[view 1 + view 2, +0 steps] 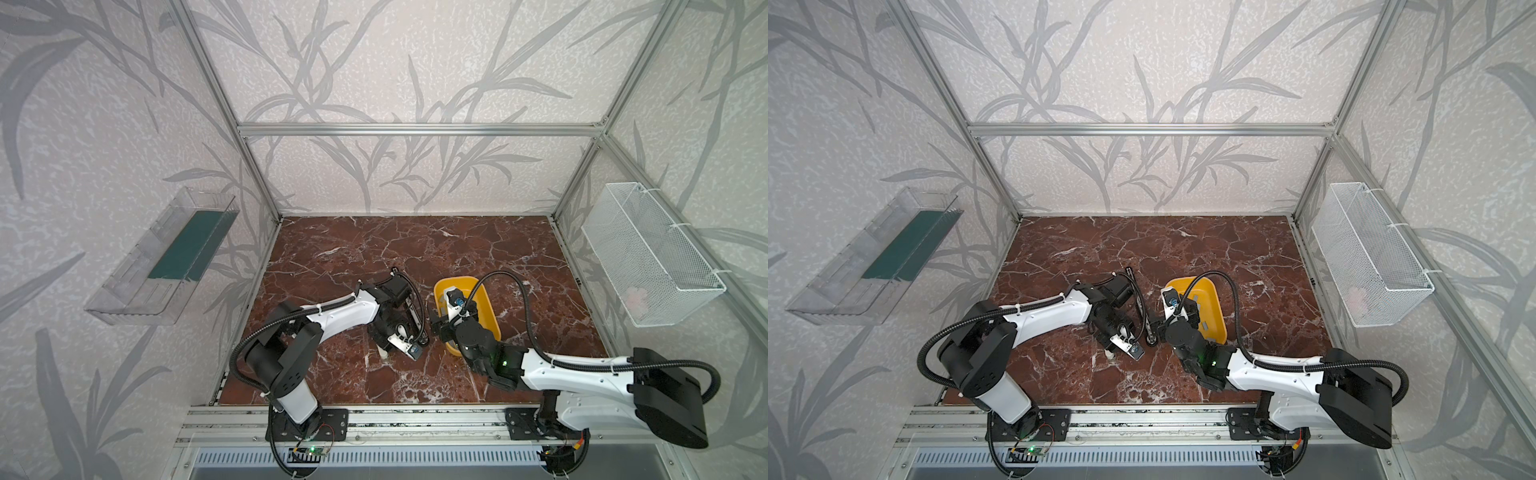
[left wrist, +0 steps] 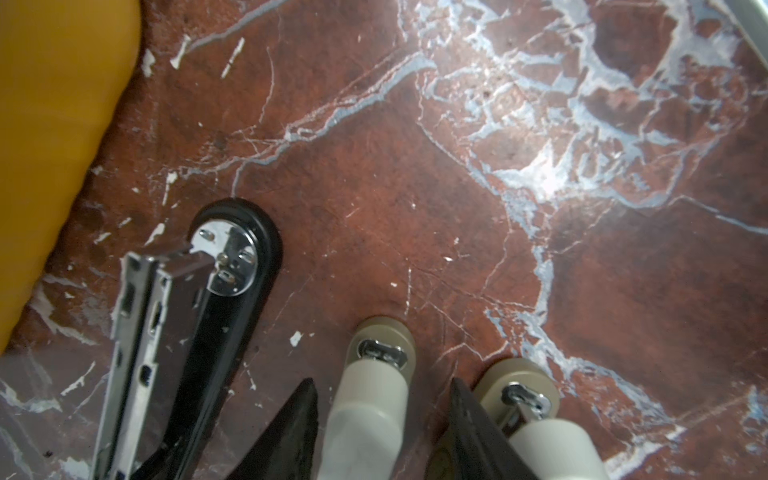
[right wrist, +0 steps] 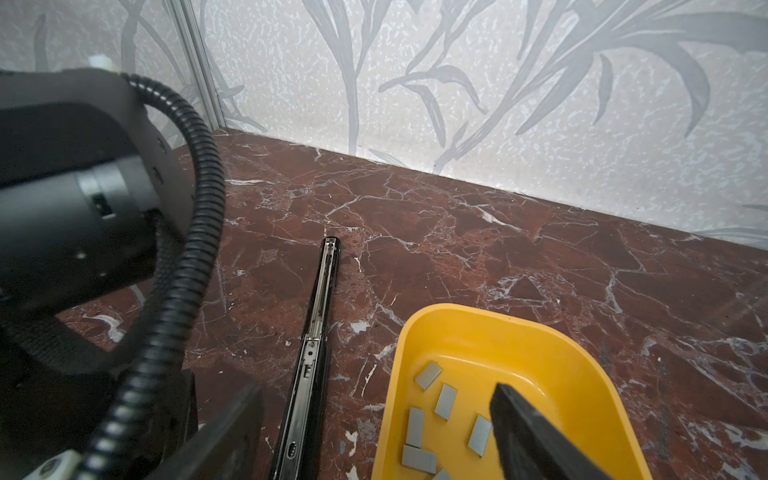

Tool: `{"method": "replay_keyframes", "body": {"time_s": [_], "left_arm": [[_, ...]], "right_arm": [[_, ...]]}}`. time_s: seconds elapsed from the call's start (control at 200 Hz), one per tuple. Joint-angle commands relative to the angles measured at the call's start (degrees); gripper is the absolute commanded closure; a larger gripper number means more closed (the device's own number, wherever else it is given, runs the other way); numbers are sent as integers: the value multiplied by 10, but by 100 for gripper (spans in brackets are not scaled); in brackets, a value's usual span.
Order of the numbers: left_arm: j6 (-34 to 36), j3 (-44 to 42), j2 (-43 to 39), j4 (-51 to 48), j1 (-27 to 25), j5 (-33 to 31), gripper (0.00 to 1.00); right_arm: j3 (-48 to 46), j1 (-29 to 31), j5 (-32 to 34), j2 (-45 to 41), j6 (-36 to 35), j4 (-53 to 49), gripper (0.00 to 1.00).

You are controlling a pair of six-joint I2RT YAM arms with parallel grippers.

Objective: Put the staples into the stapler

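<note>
Several grey staples point(image 3: 445, 401) in yellow tray point(image 3: 519, 332)

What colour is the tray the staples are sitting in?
Yellow. The tray shows best in the right wrist view, with the grey staples lying inside it.

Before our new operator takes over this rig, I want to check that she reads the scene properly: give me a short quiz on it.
1. True or false: the staples lie in the tray.
2. Where is the black stapler? A: in the tray. B: on the table, beside the tray. C: held up in the air.
3. How many cream mini staplers show in the left wrist view?
Key: 1 true; 2 B; 3 two.
</note>
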Motion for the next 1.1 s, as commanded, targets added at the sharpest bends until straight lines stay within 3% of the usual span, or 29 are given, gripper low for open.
{"method": "replay_keyframes", "body": {"time_s": [0.0,0.345,0.59,0.66,0.805,0.92,1.1], "left_arm": [[0,15,4,-13,-7,-13,48],[-3,20,11,-18,-14,-12,57],[-14,41,17,-38,-15,-2,82],[-13,48,17,-50,-15,-3,100],[-30,65,2,-62,-7,6,100],[-40,68,-36,-56,14,32,100],[-80,48,-108,16,48,81,100]], "right_arm": [[16,-3,1,5,11,-7,14],[16,-3,-2,5,16,-9,14],[15,-4,-2,4,19,-10,14],[15,-6,-2,3,19,-11,14],[11,-9,5,-4,28,-11,14],[-17,-20,12,-37,82,0,13],[-45,-67,-22,-85,139,-15,15]]}}
